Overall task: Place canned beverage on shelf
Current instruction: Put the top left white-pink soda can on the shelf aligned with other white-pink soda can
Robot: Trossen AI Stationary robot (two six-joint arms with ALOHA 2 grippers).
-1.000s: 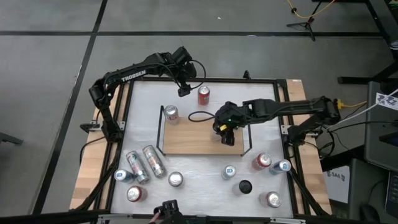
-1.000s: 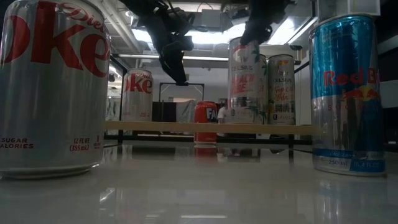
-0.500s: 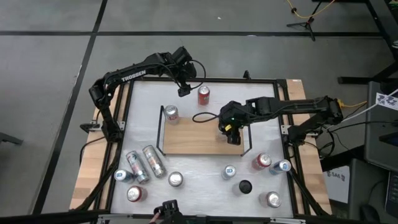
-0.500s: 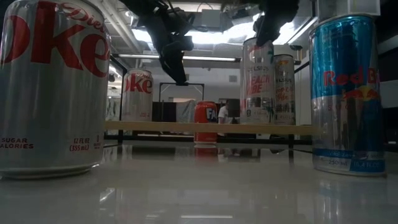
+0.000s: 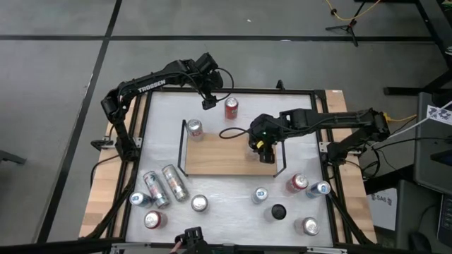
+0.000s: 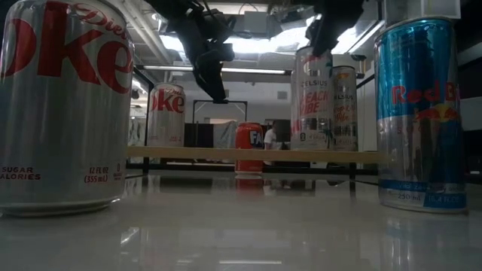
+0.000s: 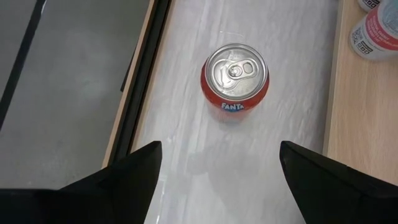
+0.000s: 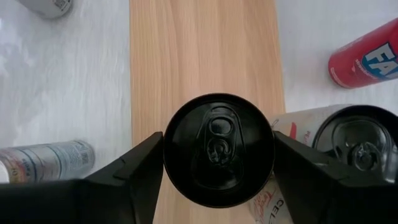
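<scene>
The shelf [image 5: 219,156] is a light wooden board with black end rails in the table's middle. My right gripper [image 5: 263,146] hangs over its right part, shut on a tall black-topped Celsius can [image 6: 312,98]. A second Celsius can [image 8: 357,140] stands close beside it on the board. A Diet Coke can [image 5: 194,128] stands on the board's far left corner. My left gripper [image 5: 209,104] hovers open above the far table. A red Fanta can [image 7: 235,78] stands upright on the white top just ahead of its fingers, untouched. My right gripper pinches the Celsius can's upper wall just under the rim [image 8: 168,149] between its two fingers [image 8: 134,177], one on each side. The fingers slant steeply down from above. The can stands upright, and in the low view its base [image 6: 310,146] meets the shelf board.
Several loose cans stand or lie on the table's near part, among them two lying side by side [image 5: 166,185] and a red one [image 5: 297,183] at the right. Close to the low camera stand a Diet Coke can [image 6: 60,105] and a Red Bull can [image 6: 418,113].
My right gripper has carried the Celsius can a short way toward the table's right edge, closer to the second Celsius can. The can stood upright a second ago and still does. It has kept still for the last half second.
</scene>
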